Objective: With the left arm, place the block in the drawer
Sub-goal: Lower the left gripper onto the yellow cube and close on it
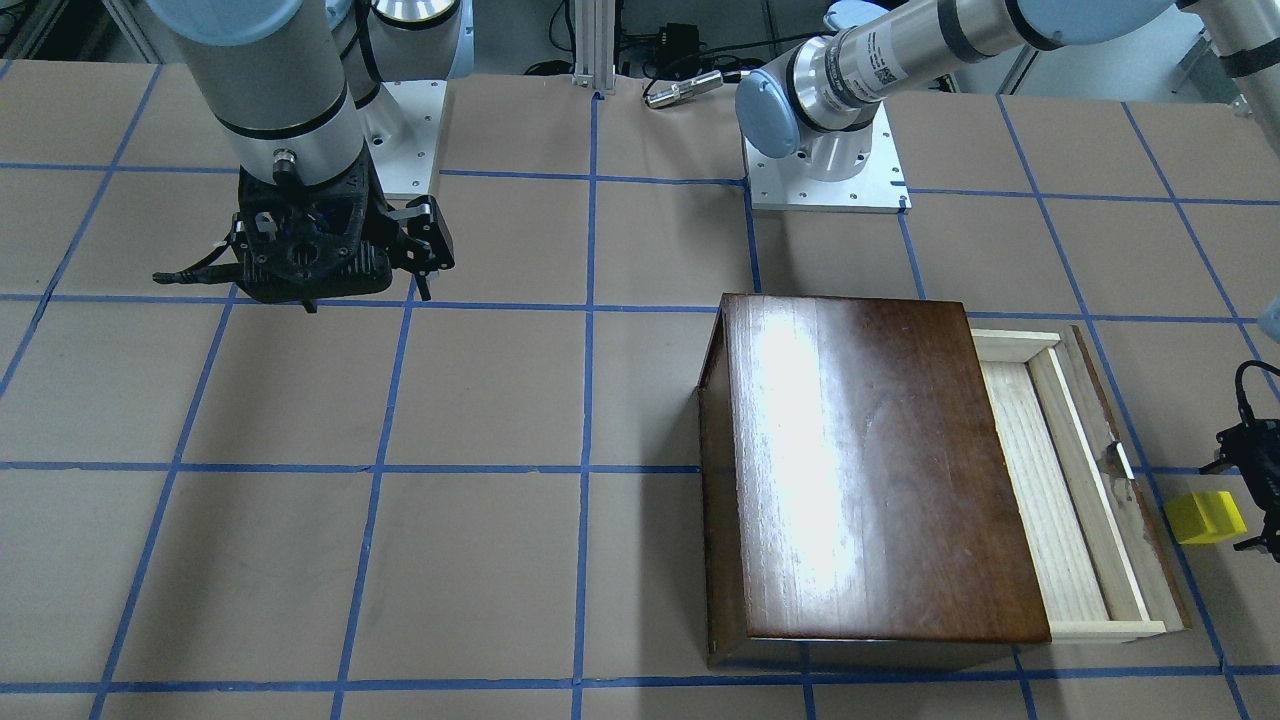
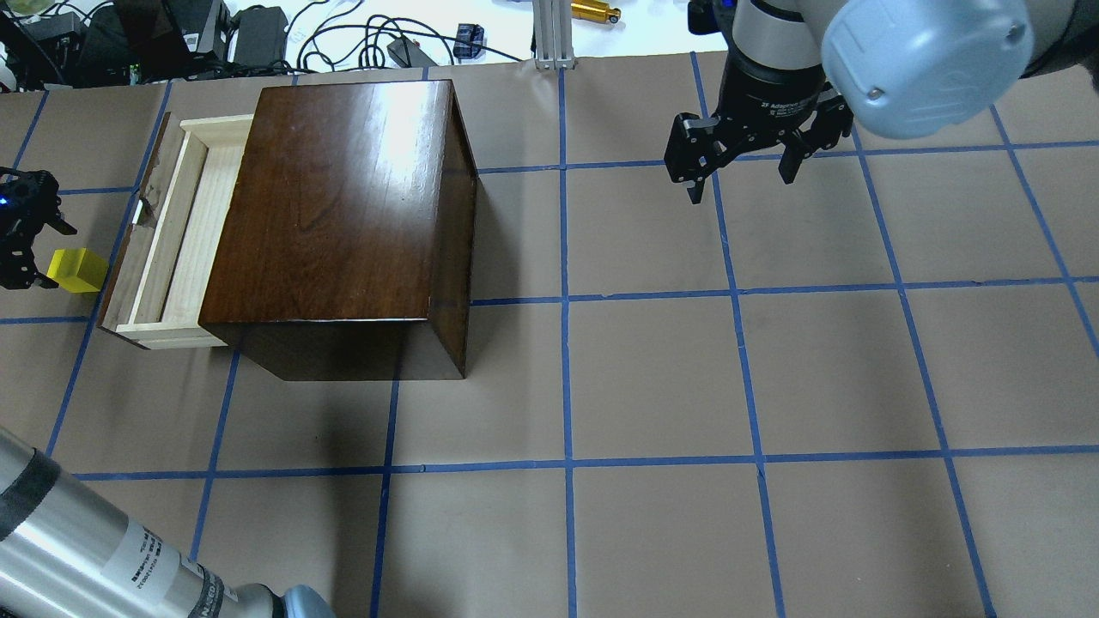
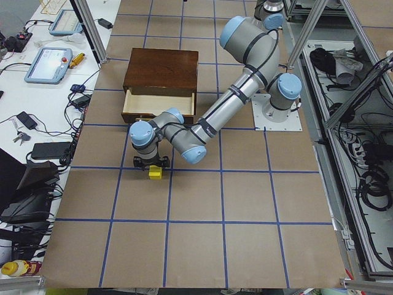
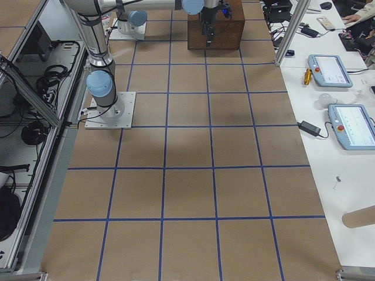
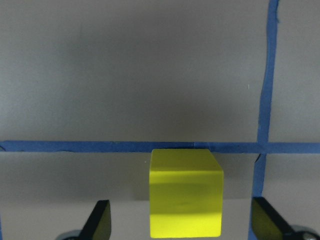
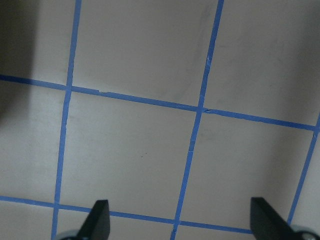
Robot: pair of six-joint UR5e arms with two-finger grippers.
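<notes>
Yellow block [image 5: 186,200] sits untouched between spread jaws of left gripper [image 5: 182,222] in wrist view; overhead we find it whole. Right gripper [image 2: 741,178] jaws likewise spread.

One block [image 1: 1205,517], one box [image 1: 860,470], one drawer [image 1: 1050,500], two arms, left arm [image 3: 233,101], right arm [image 1: 280,90], two claws, left claw [image 2: 51,256], right claw [image 2: 742,184], one worktop [image 1: 480,400].

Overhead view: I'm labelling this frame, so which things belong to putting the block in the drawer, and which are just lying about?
Job in hand:
block
drawer, pulled open
wooden box
left gripper, open astride the block

Lying about:
right gripper, open over bare table
gold cylinder
black adapter and cables beyond the table edge
</notes>
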